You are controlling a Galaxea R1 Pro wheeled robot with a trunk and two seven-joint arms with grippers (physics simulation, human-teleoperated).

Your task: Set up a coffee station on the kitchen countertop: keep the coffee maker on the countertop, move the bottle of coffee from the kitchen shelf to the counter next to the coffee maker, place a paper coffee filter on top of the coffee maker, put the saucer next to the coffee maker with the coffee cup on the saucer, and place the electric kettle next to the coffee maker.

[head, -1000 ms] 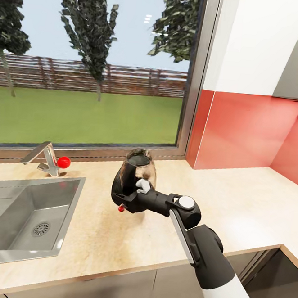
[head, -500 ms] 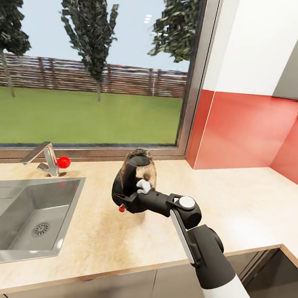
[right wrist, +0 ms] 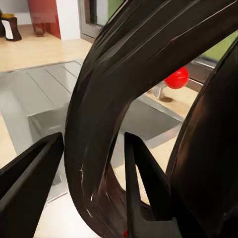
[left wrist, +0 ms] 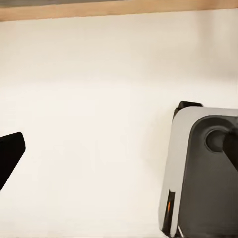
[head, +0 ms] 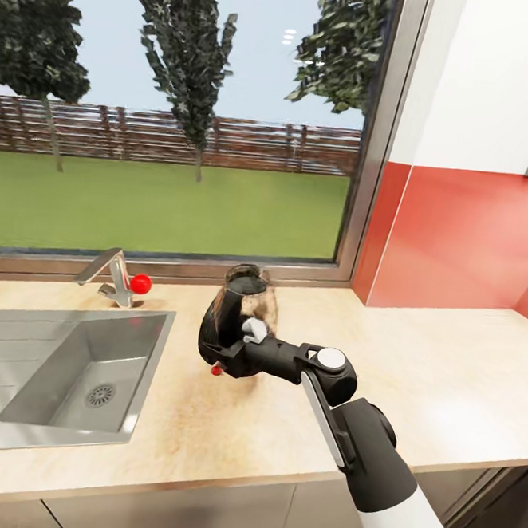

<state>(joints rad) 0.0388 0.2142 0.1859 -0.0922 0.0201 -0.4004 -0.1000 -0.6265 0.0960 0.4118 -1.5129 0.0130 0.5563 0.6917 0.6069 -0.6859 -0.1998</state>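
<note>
The electric kettle (head: 248, 303), dark smoky glass with a black handle and a red switch near its base, hangs slightly tilted just over the light-wood countertop (head: 430, 375), to the right of the sink. My right gripper (head: 226, 346) is shut on its handle. In the right wrist view the curved black handle (right wrist: 99, 119) runs between the two fingers (right wrist: 29, 173). In the left wrist view one black fingertip (left wrist: 9, 157) of the left gripper shows far to one side, over pale floor, with nothing held.
A steel sink (head: 18, 330) is set into the countertop at the left, with a faucet and red knob (head: 140, 283) behind it. A large window runs along the back, and a red backsplash (head: 466, 242) stands at the right. A grey-white part of the robot base (left wrist: 203, 173) is seen in the left wrist view.
The whole head view has shifted, so sink, faucet and backsplash sit further right in the picture: the camera moved. The kettle stays held in my right gripper in the same pose.
</note>
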